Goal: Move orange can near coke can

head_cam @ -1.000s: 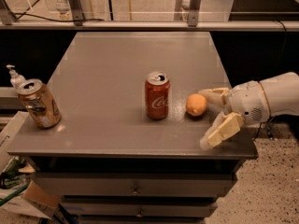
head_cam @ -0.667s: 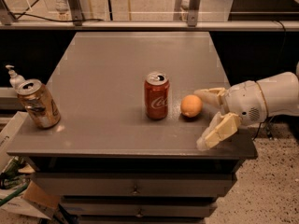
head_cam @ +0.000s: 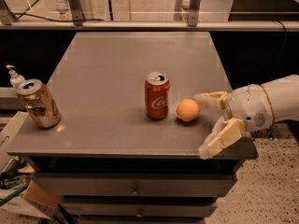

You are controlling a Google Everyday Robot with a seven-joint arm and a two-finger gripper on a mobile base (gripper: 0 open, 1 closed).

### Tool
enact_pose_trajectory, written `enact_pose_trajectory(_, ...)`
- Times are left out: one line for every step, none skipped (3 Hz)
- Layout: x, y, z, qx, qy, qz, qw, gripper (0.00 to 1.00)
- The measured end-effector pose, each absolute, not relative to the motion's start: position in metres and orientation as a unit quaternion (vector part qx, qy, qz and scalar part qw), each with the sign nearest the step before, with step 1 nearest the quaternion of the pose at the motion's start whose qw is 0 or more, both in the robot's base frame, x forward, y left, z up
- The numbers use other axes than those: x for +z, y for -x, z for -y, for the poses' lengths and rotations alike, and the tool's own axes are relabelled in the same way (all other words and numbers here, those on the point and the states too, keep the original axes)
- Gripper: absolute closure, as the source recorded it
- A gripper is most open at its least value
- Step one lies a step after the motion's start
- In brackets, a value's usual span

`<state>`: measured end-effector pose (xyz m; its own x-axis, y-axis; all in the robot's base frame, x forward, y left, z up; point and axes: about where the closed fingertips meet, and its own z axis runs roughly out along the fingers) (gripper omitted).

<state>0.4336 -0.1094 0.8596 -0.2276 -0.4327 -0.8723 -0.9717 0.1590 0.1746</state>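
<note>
On the grey tabletop point(head_cam: 107, 64), toward its right front, I see the orange has shifted a little leftward since a second ago. It now sits just beside the coke can point(head_cam: 157, 96), with a narrow gap between them. My tool point(head_cam: 201, 125) has moved toward the front and is released, fingers spread, the upper one close by the fruit. A dented gold-brown can point(head_cam: 39, 104) stands at the left edge, with a pump bottle point(head_cam: 14, 76) behind it. Drawers point(head_cam: 135, 190) sit below, and speckled floor point(head_cam: 275, 190) shows at right.
</note>
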Motion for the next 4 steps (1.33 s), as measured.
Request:
enact_pose_trajectory(0.859,-0.432,0.118,0.382,0.515,-0.687,0.342,0.00)
enact_pose_trajectory(0.858,-0.440,0.121,0.377,0.517,-0.687,0.343,0.00)
enact_pose_trajectory(0.856,-0.447,0.128,0.368,0.516,-0.692,0.346,0.00)
enact_pose_trajectory(0.856,-0.461,0.151,0.344,0.509,-0.704,0.356,0.00)
